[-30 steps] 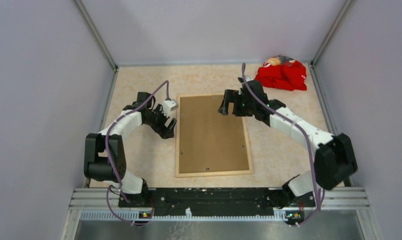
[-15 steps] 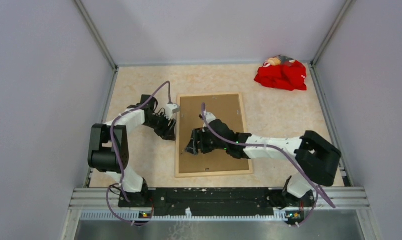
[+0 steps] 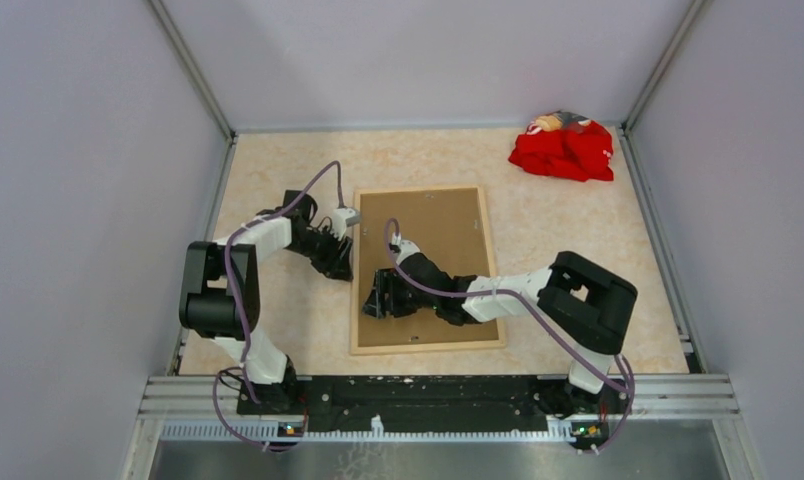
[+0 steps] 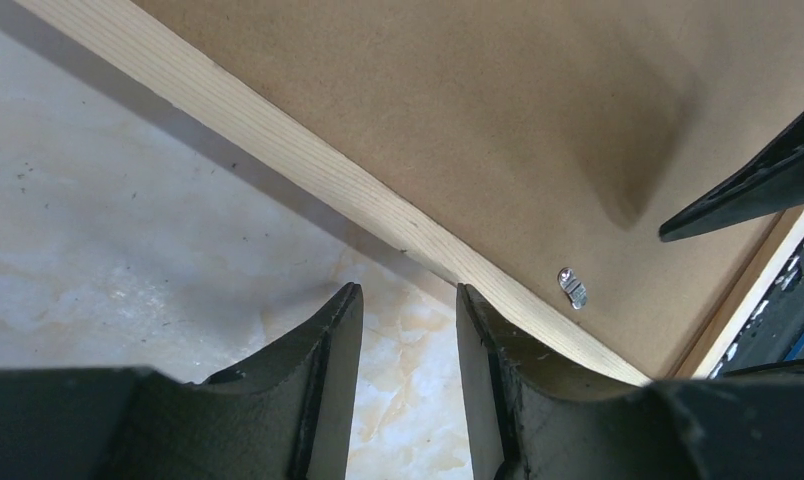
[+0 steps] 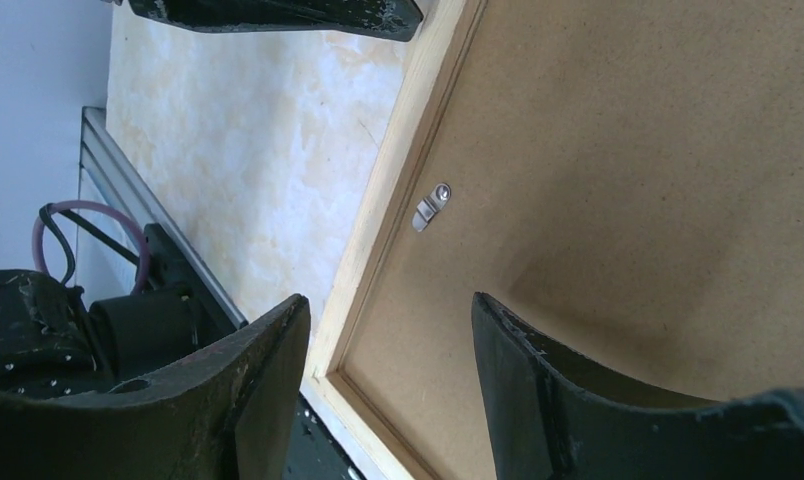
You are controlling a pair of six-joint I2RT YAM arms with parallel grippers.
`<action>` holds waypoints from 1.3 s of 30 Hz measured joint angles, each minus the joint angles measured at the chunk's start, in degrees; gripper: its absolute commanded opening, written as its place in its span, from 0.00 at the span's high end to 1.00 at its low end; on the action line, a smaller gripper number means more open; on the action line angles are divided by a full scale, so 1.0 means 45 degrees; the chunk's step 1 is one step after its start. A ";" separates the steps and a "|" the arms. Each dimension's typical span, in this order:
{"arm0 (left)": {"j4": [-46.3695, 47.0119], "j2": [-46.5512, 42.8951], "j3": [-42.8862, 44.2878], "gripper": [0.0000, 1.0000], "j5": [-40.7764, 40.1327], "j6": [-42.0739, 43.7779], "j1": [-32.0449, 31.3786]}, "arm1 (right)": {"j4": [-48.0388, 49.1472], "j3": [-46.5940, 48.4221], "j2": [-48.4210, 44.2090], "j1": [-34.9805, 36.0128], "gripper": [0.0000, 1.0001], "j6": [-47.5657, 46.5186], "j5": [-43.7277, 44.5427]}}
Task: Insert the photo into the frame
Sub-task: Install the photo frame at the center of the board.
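You had L pincer (image 4: 408,296) & R pincer (image 5: 388,300) parted, empty, at frame (image 3: 487,230) (backing board (image 3: 428,225) on). Nxt: swing clip (image 5: 430,206) aside.

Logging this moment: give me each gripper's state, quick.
Left gripper: open, empty, beside the frame edge.
Right gripper: open, empty, above the backing board.
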 measured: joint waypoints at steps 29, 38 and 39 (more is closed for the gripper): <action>0.0015 0.0160 0.0092 0.56 0.0204 -0.0112 0.0000 | 0.1117 0.1122 0.1763 0.0000 0.45 0.0568 -0.0646; 0.0015 0.0165 0.0092 0.56 0.0199 -0.0112 0.0000 | 0.1001 0.1409 0.1962 0.0000 0.46 0.0534 -0.0651; 0.0010 0.0165 0.0092 0.56 0.0199 -0.0107 0.0000 | 0.0991 0.1457 0.1977 0.0000 0.47 0.0525 -0.0656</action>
